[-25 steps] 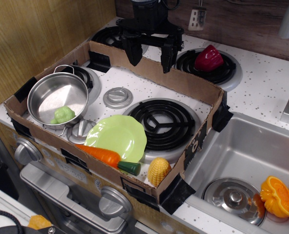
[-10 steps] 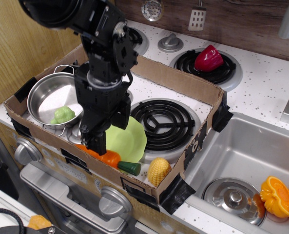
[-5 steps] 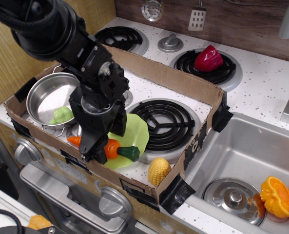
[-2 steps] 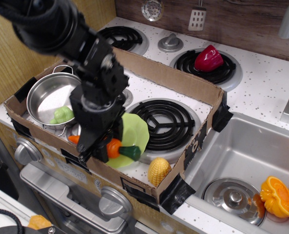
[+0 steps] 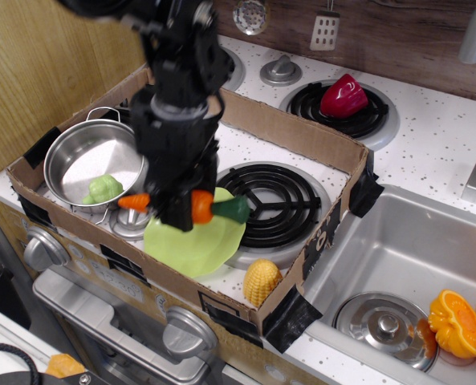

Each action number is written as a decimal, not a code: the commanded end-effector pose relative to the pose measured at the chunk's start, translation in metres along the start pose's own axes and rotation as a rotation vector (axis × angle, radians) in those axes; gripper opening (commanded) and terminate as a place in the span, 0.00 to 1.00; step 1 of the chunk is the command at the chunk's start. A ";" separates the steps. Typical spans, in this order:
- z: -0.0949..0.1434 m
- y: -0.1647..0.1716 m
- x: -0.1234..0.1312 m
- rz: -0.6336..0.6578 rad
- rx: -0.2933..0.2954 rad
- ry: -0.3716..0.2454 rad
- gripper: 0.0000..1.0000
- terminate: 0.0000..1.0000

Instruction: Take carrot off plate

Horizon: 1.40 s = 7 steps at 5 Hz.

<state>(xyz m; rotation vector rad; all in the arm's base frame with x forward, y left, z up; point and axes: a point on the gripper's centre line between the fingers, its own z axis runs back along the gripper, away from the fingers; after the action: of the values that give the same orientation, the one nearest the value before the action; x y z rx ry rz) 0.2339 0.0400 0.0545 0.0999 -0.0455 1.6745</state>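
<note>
Where it lay before, carrot (image 5: pixel 201 206) now lifted above plate (image 5: pixel 193 245), pincer (image 5: pixel 176 210) clamped.

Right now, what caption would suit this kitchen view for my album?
Black pincer holds the orange toy carrot lifted above the lime-green plastic plate on the toy stove.

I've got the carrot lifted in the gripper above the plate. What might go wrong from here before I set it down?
1. The gripper holds the carrot crosswise, with both ends sticking out; a weak pinch might let it twist or slip back onto the plate.
2. The pot sits just left of the tip; swinging that way may clip its rim.
3. The cardboard wall and the corn crowd the free spots, so a low move may hit them.
</note>
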 end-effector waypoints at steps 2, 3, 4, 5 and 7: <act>0.047 -0.070 -0.014 -0.231 -0.130 -0.198 0.00 0.00; 0.036 -0.097 -0.007 -0.354 -0.169 -0.183 0.00 0.00; 0.023 -0.123 0.000 -0.461 -0.240 -0.208 0.00 0.00; 0.012 -0.138 0.010 -0.484 -0.304 -0.232 0.00 0.00; 0.000 -0.152 0.042 -0.397 -0.361 -0.233 0.00 0.00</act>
<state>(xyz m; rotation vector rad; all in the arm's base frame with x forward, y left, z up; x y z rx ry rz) 0.3709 0.1098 0.0363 0.0449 -0.4206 1.2330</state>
